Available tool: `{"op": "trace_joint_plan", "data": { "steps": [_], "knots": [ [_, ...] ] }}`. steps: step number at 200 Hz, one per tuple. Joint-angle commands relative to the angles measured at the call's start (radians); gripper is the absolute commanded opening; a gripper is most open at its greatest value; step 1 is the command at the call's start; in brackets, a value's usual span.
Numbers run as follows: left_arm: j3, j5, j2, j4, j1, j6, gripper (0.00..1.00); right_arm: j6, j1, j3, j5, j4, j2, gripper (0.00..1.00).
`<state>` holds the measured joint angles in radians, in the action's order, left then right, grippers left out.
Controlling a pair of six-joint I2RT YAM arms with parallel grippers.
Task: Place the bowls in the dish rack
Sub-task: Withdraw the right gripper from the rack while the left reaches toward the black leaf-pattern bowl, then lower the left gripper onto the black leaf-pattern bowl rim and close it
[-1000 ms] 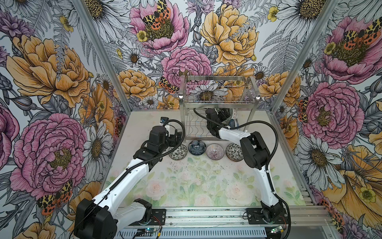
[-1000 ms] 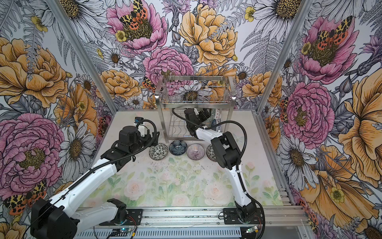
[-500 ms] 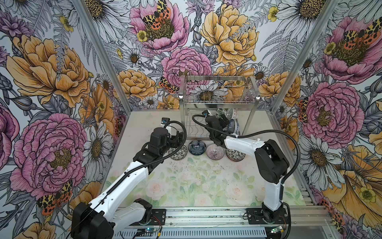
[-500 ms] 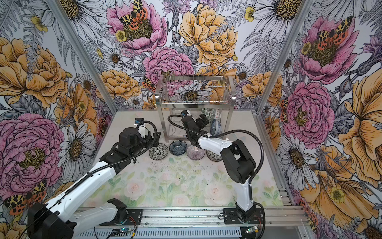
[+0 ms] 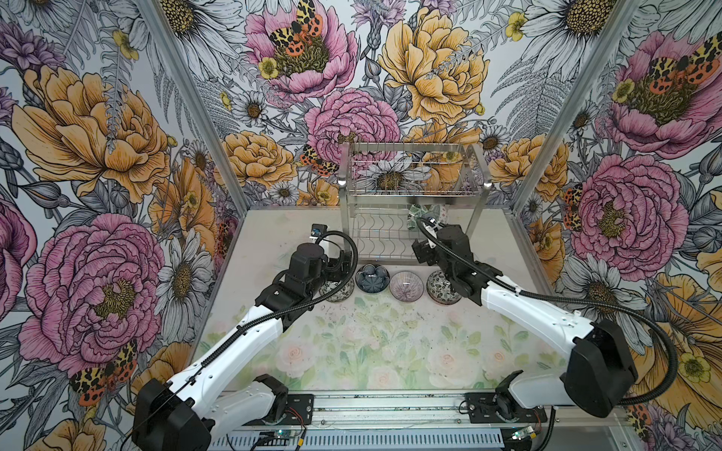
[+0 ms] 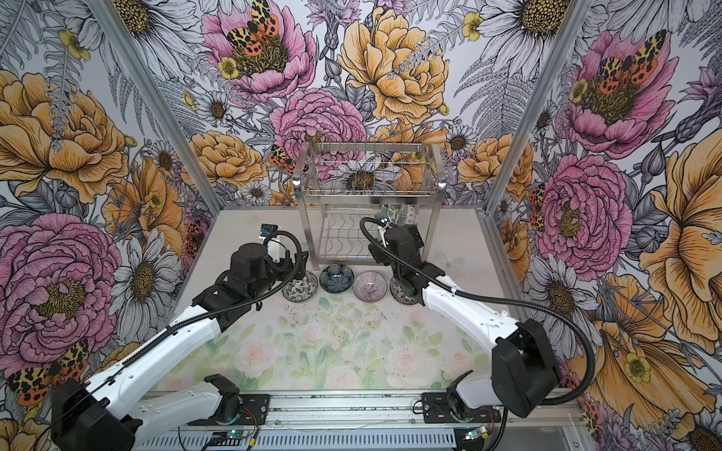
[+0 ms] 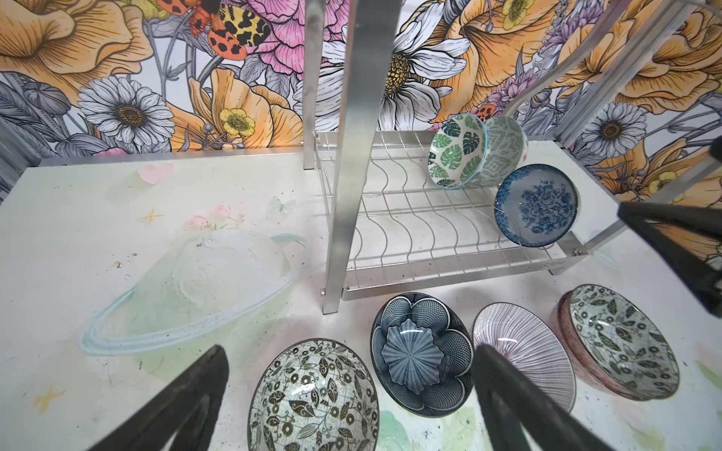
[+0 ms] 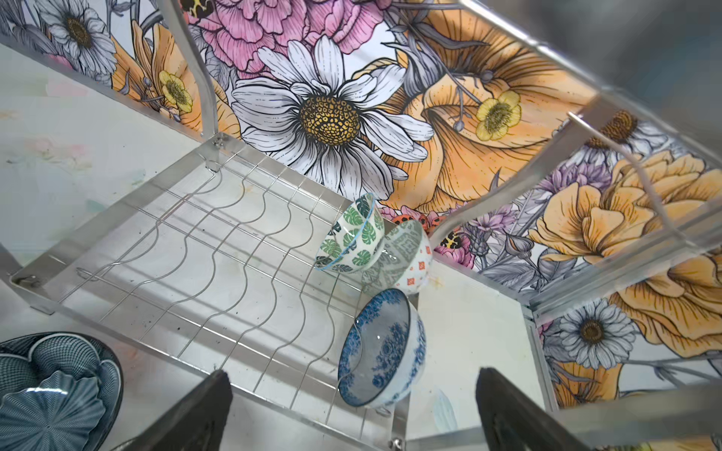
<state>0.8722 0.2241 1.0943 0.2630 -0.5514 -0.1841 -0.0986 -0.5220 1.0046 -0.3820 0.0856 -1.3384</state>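
Left tool hangs fully spread and empty above the black-and-white floral bowl, likely to straddle its rim. Right tool, equally wide and empty, faces the right end of the dish rack.

On the counter, four bowls sit in one row before the rack, within easy reach; the dark blue one is empty.

Beyond, three stand on edge in the lower tier's wavy wires: green leaf, grey-patterned and blue floral. They are propped together, leaving slots free.
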Motion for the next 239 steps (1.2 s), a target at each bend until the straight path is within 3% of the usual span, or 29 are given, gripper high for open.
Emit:
{"op": "trace_joint_plan", "data": {
  "steps": [1, 73, 122, 239],
  "knots": [
    [0.034, -0.037, 0.056, -0.011, -0.044, -0.015, 0.99, 0.103, 0.052, -0.027, 0.097, 0.104, 0.089, 1.00],
    [0.173, -0.098, 0.300, -0.032, -0.189, -0.036, 0.99, 0.192, 0.166, 0.014, 0.148, 0.227, 0.158, 1.00],
    [0.285, -0.153, 0.467, -0.044, -0.277, -0.078, 0.99, 0.202, 0.182, 0.040, 0.140, 0.240, 0.141, 0.99],
    [0.534, -0.259, 0.812, 0.008, -0.344, -0.164, 0.95, 0.209, 0.225, 0.054, 0.155, 0.238, 0.151, 0.99]
  ]
}}
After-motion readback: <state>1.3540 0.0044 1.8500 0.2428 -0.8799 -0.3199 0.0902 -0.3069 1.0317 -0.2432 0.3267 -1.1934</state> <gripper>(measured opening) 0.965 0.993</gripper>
